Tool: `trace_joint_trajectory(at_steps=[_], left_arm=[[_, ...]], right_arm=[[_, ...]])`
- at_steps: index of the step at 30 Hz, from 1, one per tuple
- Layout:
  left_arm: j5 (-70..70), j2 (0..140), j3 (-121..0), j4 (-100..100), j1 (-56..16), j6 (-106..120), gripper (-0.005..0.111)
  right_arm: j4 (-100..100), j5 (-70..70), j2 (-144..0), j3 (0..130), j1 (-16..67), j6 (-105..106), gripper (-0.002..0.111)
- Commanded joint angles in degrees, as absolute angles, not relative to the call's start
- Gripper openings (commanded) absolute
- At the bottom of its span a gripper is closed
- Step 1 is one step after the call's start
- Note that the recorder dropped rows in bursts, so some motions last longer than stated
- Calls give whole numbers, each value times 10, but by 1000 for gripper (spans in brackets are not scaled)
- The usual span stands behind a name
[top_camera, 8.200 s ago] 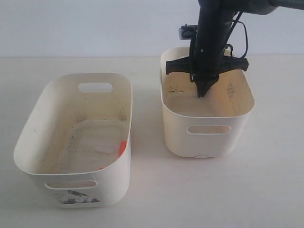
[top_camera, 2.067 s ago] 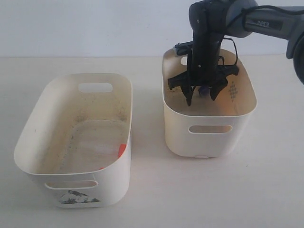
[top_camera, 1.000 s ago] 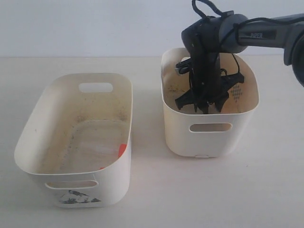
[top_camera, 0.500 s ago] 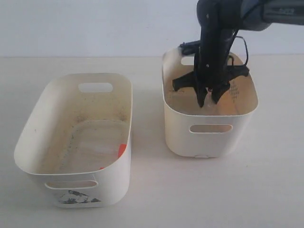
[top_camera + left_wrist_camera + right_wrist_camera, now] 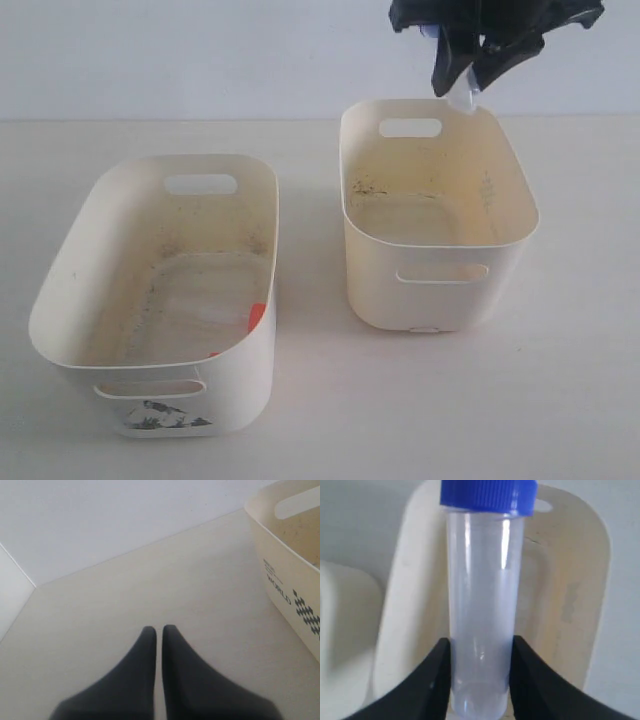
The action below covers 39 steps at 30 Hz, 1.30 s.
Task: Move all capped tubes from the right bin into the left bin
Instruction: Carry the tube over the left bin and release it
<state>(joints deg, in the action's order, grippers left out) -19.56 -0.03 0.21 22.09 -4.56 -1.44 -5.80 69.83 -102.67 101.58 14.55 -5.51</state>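
High above the back rim of the plain-fronted right bin (image 5: 440, 270), my right gripper (image 5: 465, 78) is shut on a clear capped tube (image 5: 462, 97). The right wrist view shows that tube (image 5: 481, 605) with its dark blue cap (image 5: 489, 495), squeezed near its bottom between both fingers, gripper (image 5: 481, 652). Below it the right bin (image 5: 570, 605) shows no other tube. The left bin (image 5: 150, 395), with the bird print, holds at least two orange-red capped tubes, one against its right wall and one just showing over the front rim. My left gripper (image 5: 158, 630) is shut on nothing over bare table and does not show in the exterior view.
A cream tub's outer wall (image 5: 287, 580) with dark "WORLD" lettering and a diamond pattern stands close beside the left gripper. The two bins sit apart on a pale tabletop (image 5: 320, 400), with a white wall behind.
My right gripper has risen out of the right bin with the blue-capped tube, from near the bin floor to well above the rim. The bins have not moved.
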Motion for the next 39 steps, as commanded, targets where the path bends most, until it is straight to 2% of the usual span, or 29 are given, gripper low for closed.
trace_joint_trajectory(at_steps=[1, 10, 15, 19, 22, 23, 25, 26, 30, 39], left_arm=[[-193, 0, 0, 219, -49, -20, 4], [-193, 0, 0, 219, -49, -20, 4], [-193, 0, 0, 219, -49, -20, 4], [-193, 0, 0, 219, -49, -20, 4], [-193, 0, 0, 219, -49, -20, 4], [-193, 0, 0, 219, -49, -20, 4], [-193, 0, 0, 219, -49, -20, 4], [-193, 0, 0, 219, -49, -20, 4], [-193, 0, 0, 219, -49, -20, 4], [-193, 0, 0, 219, -49, -20, 4]], right_arm=[[-219, 700, -1005, 1012, 150, 26, 0], [-242, 700, -1056, 1012, 292, 72, 0], [-242, 695, -1094, 1012, 332, 81, 1], [-255, 679, -1108, 1012, 348, 99, 17], [-255, 671, -1113, 1012, 356, 99, 40], [-255, 670, -1115, 1012, 356, 95, 44], [-253, 669, -1115, 1012, 356, 85, 41], [-252, 670, -1115, 1012, 356, 79, 35], [-252, 676, -1115, 1012, 357, 82, 1], [-237, 700, -1108, 1012, 357, 96, 0]])
